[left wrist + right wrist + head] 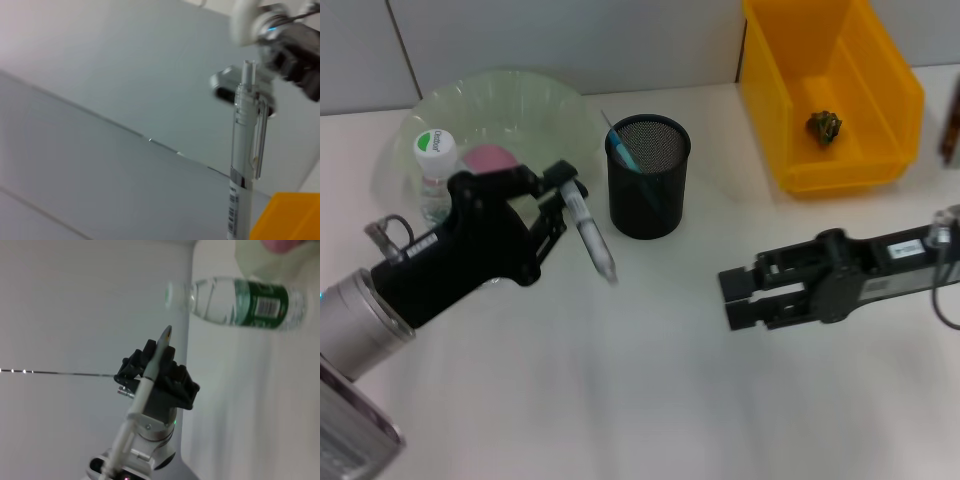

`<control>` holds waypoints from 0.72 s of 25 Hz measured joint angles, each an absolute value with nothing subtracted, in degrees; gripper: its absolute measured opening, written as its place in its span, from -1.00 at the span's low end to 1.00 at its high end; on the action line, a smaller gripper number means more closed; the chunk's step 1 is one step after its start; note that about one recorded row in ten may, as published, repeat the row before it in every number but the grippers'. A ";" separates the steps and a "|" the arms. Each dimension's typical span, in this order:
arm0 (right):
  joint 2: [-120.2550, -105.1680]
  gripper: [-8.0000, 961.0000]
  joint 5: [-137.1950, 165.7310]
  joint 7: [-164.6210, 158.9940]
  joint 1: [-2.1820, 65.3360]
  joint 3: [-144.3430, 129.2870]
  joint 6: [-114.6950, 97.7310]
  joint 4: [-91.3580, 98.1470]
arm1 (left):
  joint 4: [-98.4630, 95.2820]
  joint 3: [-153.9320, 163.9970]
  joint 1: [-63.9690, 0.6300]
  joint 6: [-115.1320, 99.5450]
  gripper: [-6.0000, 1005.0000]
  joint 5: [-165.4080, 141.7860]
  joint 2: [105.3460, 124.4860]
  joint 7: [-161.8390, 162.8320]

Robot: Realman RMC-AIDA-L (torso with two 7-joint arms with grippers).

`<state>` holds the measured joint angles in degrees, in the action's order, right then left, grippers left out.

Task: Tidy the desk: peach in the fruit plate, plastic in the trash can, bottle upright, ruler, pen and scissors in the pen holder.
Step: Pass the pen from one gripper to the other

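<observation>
My left gripper (pixel 563 196) is shut on a silver pen (pixel 590 232), which is held near its tip above the table, just left of the black mesh pen holder (pixel 648 178). The pen (pixel 244 150) fills the left wrist view, and the right wrist view shows the pen (pixel 145 385) held in the left gripper. A blue item stands inside the holder. The peach (pixel 490 157) lies in the pale green fruit plate (pixel 520 95). The bottle (pixel 435 170) stands upright beside it. Crumpled plastic (pixel 825 126) sits in the yellow trash can (pixel 790 120). My right gripper (pixel 732 297) hovers open at the right, holding nothing.
The yellow trash can takes up the back right corner. A dark object (pixel 951 125) shows at the right edge. A wall runs behind the table. Bare white tabletop (pixel 640 400) stretches across the front.
</observation>
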<state>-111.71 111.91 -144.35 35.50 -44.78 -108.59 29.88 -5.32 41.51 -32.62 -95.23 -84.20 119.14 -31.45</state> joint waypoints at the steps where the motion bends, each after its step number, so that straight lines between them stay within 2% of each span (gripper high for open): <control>1: -111.44 0.23 111.90 -143.22 35.03 -44.09 -108.74 30.01 | -5.55 40.84 -32.76 -95.19 -0.69 -84.20 119.12 -29.29; 7: -110.29 0.23 113.03 -139.69 34.29 -43.90 -107.09 29.91 | -7.27 39.69 -33.52 -95.84 -0.68 -83.07 119.15 -13.67; 18: -110.41 0.23 115.64 -135.66 35.24 -44.11 -105.20 30.15 | -7.16 39.67 -35.32 -95.36 -0.68 -80.78 119.18 2.47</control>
<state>-110.41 115.64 -135.66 35.24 -44.11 -105.20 30.15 -7.16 39.67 -35.32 -95.36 -80.78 119.18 2.47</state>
